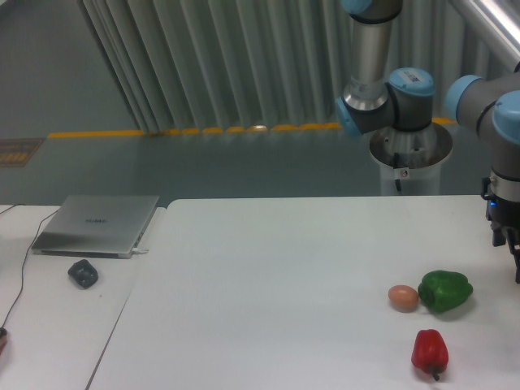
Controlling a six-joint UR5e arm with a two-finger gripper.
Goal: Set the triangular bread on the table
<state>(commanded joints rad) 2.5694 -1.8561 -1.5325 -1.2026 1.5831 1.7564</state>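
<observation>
The gripper (515, 264) is hanging at the far right edge of the view, cut off by the frame, so only a dark sliver of it is showing below the black wrist; I cannot tell whether its fingers are apart or together, or whether anything is between them. The arm (406, 89) is reaching down to it from above, its grey tubes and blue-capped joints bending across the upper right of the scene.

Just left of the gripper, a green pepper (445, 291) is lying on the table (268, 284), and a small brown egg (403, 298) is sitting touching or almost touching the pepper's left side. Nearer the camera, a red pepper (430, 352) is lying apart from both, its stem pointing toward the near edge.

The triangular bread is not showing anywhere in this view; it is not lying on the white tabletop, and whether it is out of frame at the gripper cannot be told.

Well to the left, a smaller white table (49, 317) is standing beside the large one, carrying a closed silver laptop (97, 225) and, just nearer, a dark mouse (83, 273).
</observation>
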